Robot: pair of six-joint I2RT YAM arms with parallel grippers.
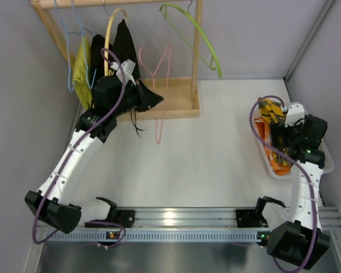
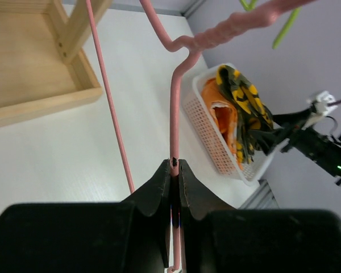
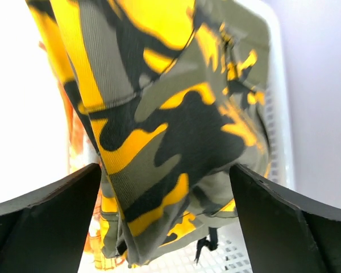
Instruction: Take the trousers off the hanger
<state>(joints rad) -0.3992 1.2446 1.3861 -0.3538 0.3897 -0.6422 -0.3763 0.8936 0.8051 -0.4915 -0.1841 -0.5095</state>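
Observation:
The camouflage trousers (image 1: 270, 108) lie off the hanger, draped over the far end of the white basket (image 1: 328, 162) at the right. In the right wrist view they (image 3: 159, 114) hang between my right gripper's (image 3: 165, 170) wide-open fingers (image 3: 51, 216), which do not pinch them. My right gripper (image 1: 279, 126) hovers over the basket. My left gripper (image 1: 153, 99) is shut on the bare pale-pink wire hanger (image 1: 158, 122) in front of the wooden rack. The left wrist view shows its jaws (image 2: 174, 166) closed on the wire (image 2: 173, 108), with the trousers (image 2: 244, 111) in the basket beyond.
The wooden rack (image 1: 184, 105) stands at the back left with a lime-green hanger (image 1: 200, 41), a yellow hanger with a black garment (image 1: 124, 42), a yellow-green garment (image 1: 82, 68) and a blue hanger (image 1: 74, 40). An orange garment (image 1: 263, 132) lies in the basket.

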